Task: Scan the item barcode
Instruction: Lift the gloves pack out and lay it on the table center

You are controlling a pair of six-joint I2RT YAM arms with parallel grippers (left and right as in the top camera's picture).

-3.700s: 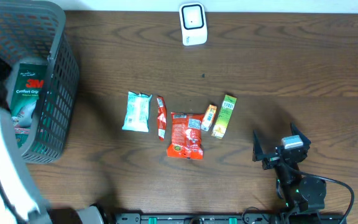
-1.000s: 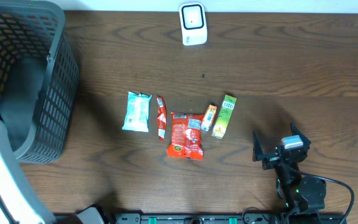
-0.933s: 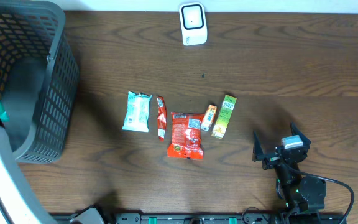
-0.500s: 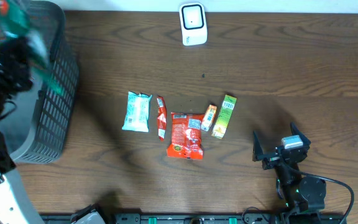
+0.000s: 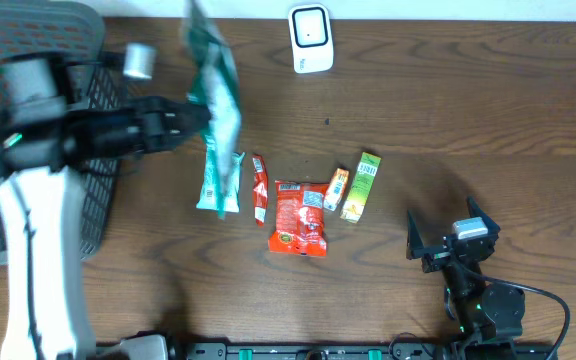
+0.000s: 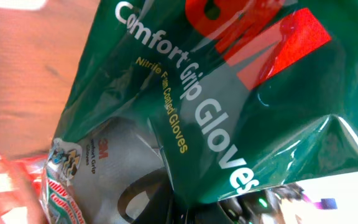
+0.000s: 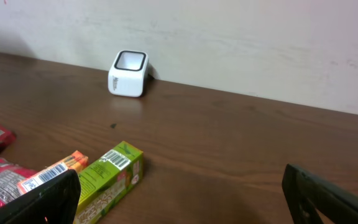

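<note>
The green glove package (image 6: 185, 124) reads "3M", "Comfort Grip Gloves" in white, and "Nitrile Foam Coated Gloves" in yellow.

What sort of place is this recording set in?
Likely a mock shop checkout: a white barcode scanner at the far edge of the wooden table, a grey shopping basket, and snack packets laid in a row.
</note>
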